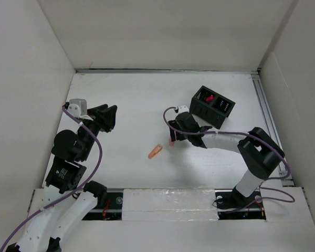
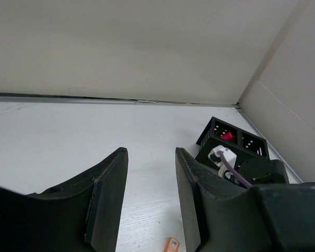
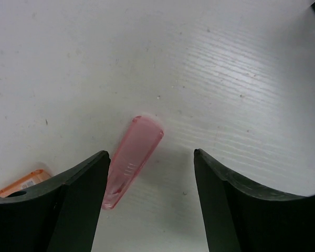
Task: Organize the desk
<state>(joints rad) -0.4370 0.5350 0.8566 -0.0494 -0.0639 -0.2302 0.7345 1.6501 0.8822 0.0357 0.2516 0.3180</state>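
Note:
The desk (image 1: 131,94) is a flat white tabletop. A pale pink translucent tapered piece (image 3: 131,157) lies flat on it, and in the right wrist view it sits just inside the left finger. My right gripper (image 3: 149,154) is open and low over that piece (image 1: 171,140), holding nothing. An orange tapered piece (image 1: 155,151) lies just left of it on the desk. My left gripper (image 1: 111,118) hovers at the left side of the desk, its fingers (image 2: 109,194) apart with nothing between them.
A small black compartmented box (image 1: 212,106) stands at the back right with a red item inside (image 2: 227,136). White wall panels close in the desk on three sides. A metal rail (image 1: 266,110) runs along the right edge.

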